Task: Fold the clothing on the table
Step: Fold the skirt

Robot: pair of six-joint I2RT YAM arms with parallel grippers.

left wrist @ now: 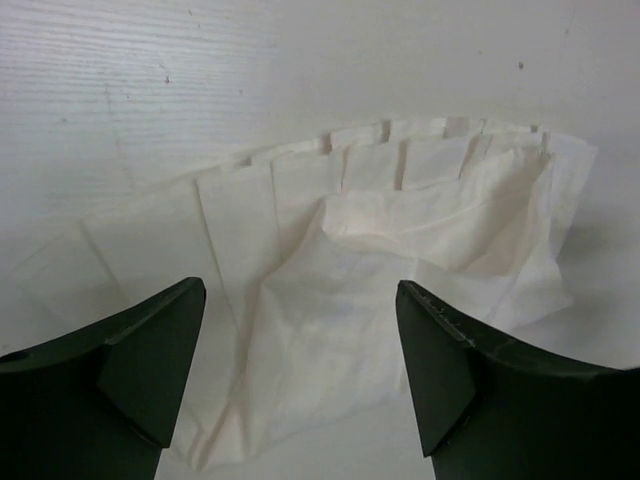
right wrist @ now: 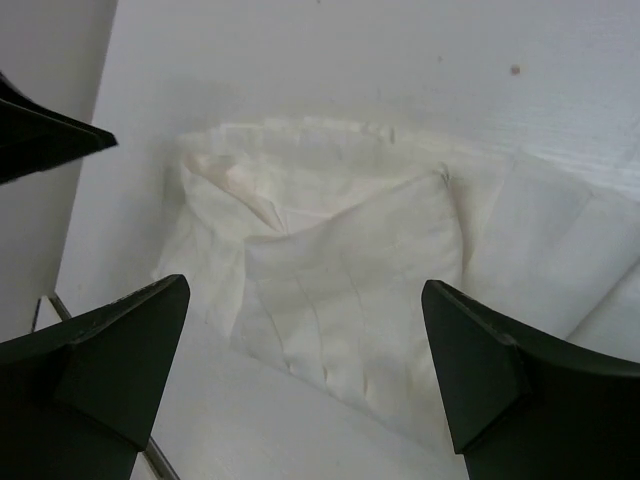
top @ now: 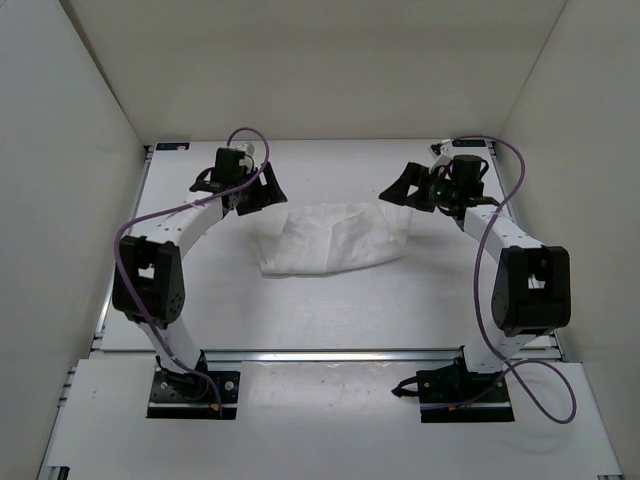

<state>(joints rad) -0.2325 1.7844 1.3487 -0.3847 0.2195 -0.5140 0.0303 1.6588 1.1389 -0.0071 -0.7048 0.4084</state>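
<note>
While the left gripper (top: 258,192) and right gripper (top: 402,190) hover empty, jaws spread wide, flanking its far corners, probably to pinch them for a fold, the rumpled white clothing (top: 335,238) lies between them on the table (top: 300,312)
</note>
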